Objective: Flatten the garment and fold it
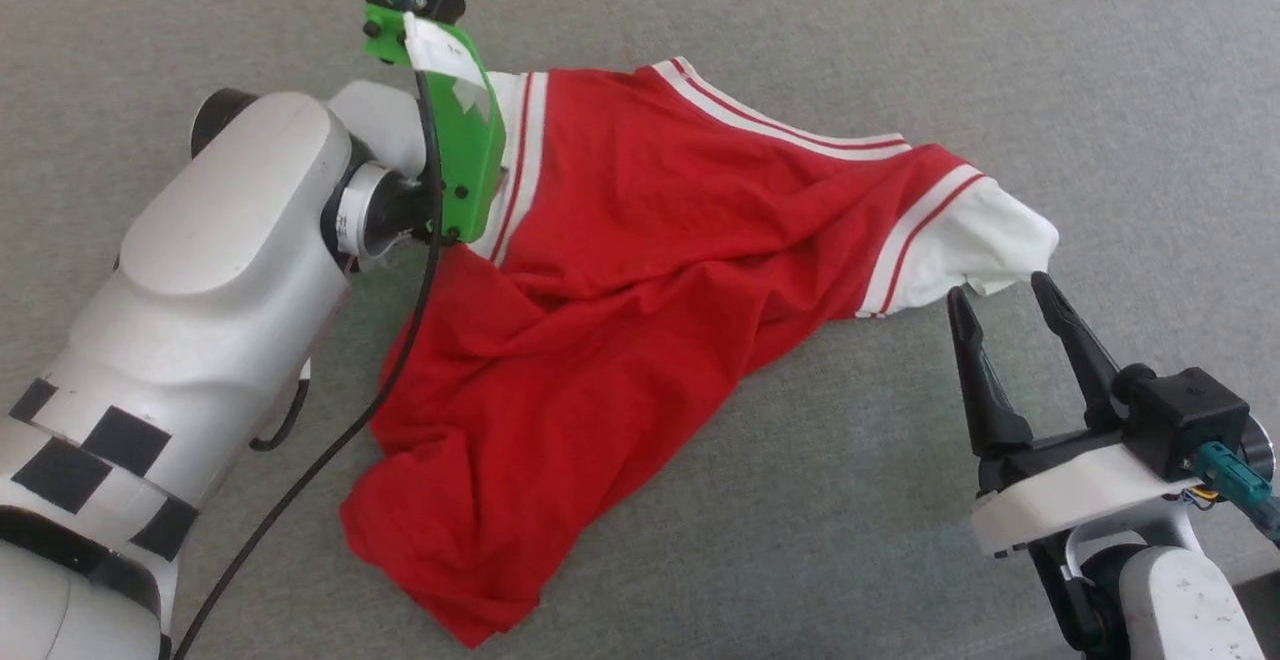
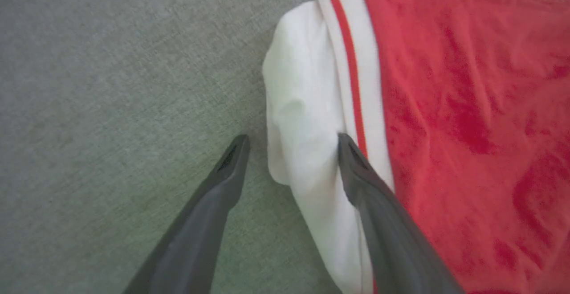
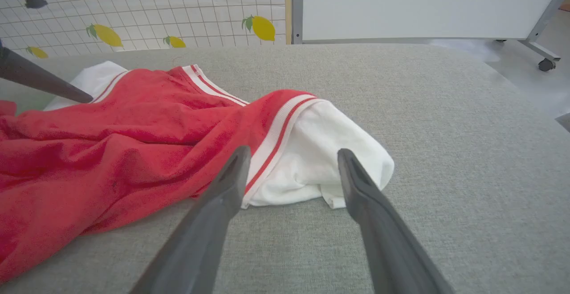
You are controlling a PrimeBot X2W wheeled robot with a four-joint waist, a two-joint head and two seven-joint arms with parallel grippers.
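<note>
The garment, a red T-shirt with white sleeves and striped trim, lies crumpled on the grey padded surface; its print is hidden. My left gripper is open and points down at the left white sleeve, one finger over the bare surface and the other over the sleeve's striped edge. My right gripper is also open, low over the surface, its tips just short of the right white sleeve. In the right wrist view that sleeve lies between the fingers.
The left arm's pale forearm, green wrist mount and black cable cover the garment's left edge. Beyond the surface stand a lemon-patterned wall and a white board on wheels. Bare grey surface surrounds the garment.
</note>
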